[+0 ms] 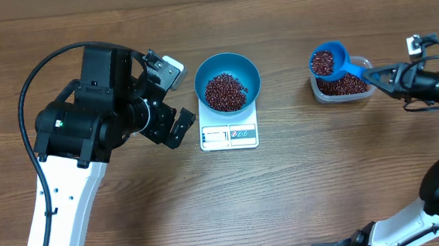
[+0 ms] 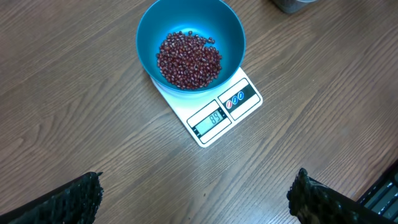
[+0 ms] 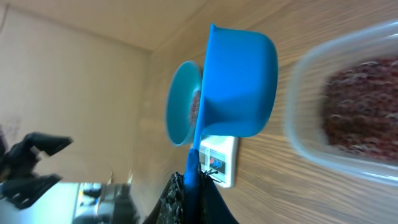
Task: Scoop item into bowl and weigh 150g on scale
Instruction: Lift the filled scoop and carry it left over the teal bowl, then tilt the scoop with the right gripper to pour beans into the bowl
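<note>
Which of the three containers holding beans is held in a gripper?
The small blue scoop, held by its handle in the right gripper over the clear tub's edge; the blue bowl sits on the scale.

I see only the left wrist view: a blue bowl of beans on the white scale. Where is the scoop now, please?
Observer: The small blue plastic scoop is held by its handle in the shut right tool, off to the right of the flat white kitchen scale.
Operator: Is it loaded?
Observer: Yes, it is full of dark red-brown beans.
Operator: Is any supply remaining?
Observer: Yes, the clear rectangular plastic tub next to the scoop holds many more.
</note>
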